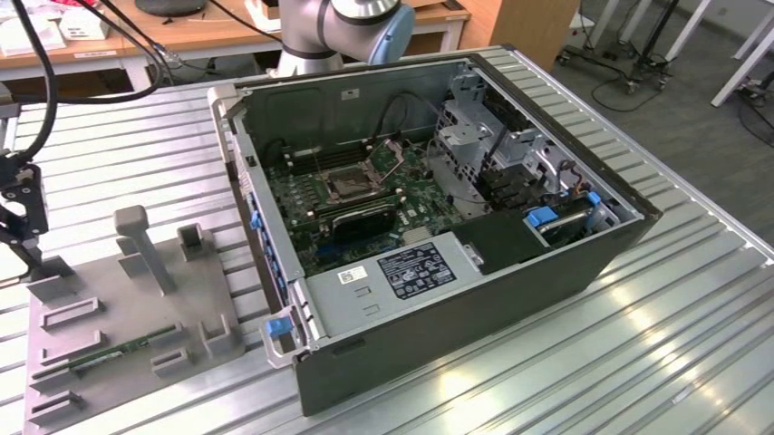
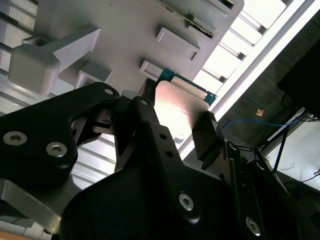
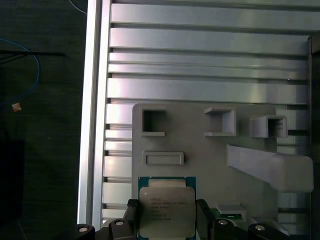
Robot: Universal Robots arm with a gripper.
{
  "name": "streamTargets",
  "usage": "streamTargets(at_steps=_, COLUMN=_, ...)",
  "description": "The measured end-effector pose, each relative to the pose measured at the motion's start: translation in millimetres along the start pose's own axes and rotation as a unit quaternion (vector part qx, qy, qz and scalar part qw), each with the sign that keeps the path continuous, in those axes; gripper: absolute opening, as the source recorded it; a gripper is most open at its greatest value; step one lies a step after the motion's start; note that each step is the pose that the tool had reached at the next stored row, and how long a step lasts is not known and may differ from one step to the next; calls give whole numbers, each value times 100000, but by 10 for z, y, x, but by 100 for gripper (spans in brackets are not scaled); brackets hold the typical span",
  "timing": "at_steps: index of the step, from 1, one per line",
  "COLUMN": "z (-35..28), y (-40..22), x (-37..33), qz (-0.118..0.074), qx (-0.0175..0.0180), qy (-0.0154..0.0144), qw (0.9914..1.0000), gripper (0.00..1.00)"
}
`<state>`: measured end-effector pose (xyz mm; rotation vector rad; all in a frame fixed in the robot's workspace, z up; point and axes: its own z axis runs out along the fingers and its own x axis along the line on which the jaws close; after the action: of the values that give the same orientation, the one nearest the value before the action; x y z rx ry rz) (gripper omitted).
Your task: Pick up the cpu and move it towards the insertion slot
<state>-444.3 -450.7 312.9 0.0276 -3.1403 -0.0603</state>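
While between two jaws — one cpu [image 3: 166,210]

Silver cpu [image 3: 166,210], pale grey holder [image 3: 200,152]

The exterior view looks down on the grey fixture plate [image 1: 121,317] from afar. Both wrist views face that plate [image 2: 125,25] [image 3: 200,150] closely.
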Motion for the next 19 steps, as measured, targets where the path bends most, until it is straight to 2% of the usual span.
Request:
streamTargets(at_steps=7, z=-34, y=1, x=0, qz=1, qx=4, qy=3, qw=100000, gripper=54)
streamTargets(at_steps=19, z=-188, y=7, x=0, qz=-1, qx=0, qy=-1, qw=100000, gripper=54)
